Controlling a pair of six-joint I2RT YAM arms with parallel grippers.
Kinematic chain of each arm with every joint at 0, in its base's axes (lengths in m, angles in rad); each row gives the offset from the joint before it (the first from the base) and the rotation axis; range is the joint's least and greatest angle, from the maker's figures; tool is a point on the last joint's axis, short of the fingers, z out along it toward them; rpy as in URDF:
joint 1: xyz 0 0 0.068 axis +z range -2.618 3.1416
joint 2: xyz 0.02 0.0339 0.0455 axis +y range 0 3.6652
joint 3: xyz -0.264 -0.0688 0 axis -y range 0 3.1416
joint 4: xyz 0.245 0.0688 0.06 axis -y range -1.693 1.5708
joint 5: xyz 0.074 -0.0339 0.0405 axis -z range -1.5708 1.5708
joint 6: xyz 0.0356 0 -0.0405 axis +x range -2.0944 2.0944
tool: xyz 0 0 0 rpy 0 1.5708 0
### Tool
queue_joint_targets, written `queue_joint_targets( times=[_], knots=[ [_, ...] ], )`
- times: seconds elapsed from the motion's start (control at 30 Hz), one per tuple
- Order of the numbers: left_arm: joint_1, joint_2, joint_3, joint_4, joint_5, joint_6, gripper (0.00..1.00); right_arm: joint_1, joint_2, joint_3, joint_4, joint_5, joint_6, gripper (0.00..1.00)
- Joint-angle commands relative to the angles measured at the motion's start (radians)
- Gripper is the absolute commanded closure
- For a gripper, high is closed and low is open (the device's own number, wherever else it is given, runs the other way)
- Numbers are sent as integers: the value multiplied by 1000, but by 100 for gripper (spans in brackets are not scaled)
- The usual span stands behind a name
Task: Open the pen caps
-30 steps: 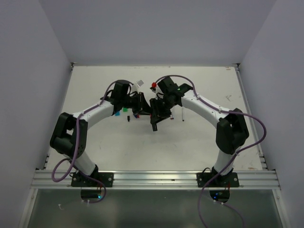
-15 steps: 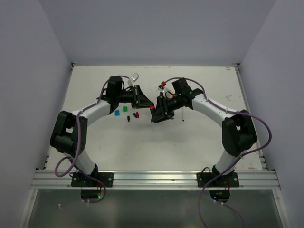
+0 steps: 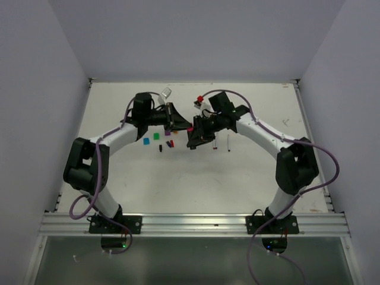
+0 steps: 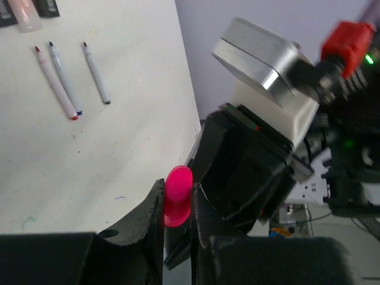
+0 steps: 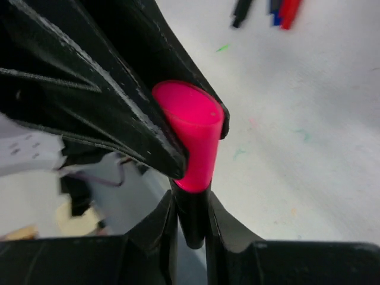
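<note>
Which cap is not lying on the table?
The pink cap, pinched in the left pincer; the green cap and blue cap lie loose.

Smooth plastic: pink cap [image 5: 191, 133], black pen [image 5: 193, 218]

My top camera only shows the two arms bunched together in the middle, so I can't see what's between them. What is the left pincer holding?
Observer: The left wrist view shows the left pincer shut on a pink cap.
Operator: Ooh! Is the other pincer helping?
Observer: Yes. In the right wrist view, the right pincer is clamped on the black barrel that the cap sits on.
</note>
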Motion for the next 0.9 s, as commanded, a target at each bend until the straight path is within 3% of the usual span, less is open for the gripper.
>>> queue_joint_targets(
  times=[0.0, 0.03, 0.07, 0.13, 0.2, 0.3, 0.37, 0.43, 0.6, 0.87],
  knots=[
    [-11, 26, 118, -354, -99, 116, 100, 46, 1, 158, -273, 671, -168, 100],
    [-11, 51, 175, -472, -146, 158, 100, 98, 27, 220, -316, 892, -196, 100],
    [-6, 61, 190, -499, -162, 163, 100, 117, 37, 241, -371, 993, -216, 100],
    [0, 69, 206, -539, -197, 148, 100, 152, 49, 267, -388, 1139, -242, 100],
    [23, 62, 197, -531, -215, 123, 100, 151, 55, 269, -398, 1153, -227, 100],
    [69, 40, 177, -484, -226, 104, 100, 114, 43, 250, -369, 1033, -195, 100],
    [112, 27, 190, -528, -272, 164, 100, 39, 26, 210, -318, 866, -166, 100],
    [139, 32, 213, -626, -303, 263, 100, -22, 31, 206, -303, 816, -141, 100],
    [198, 29, 276, -853, -603, 471, 100, -132, 116, 306, -307, 748, -112, 100],
    [212, 9, 210, -901, -892, 539, 100, -265, 362, 569, -407, 777, -83, 100]
  ],
)
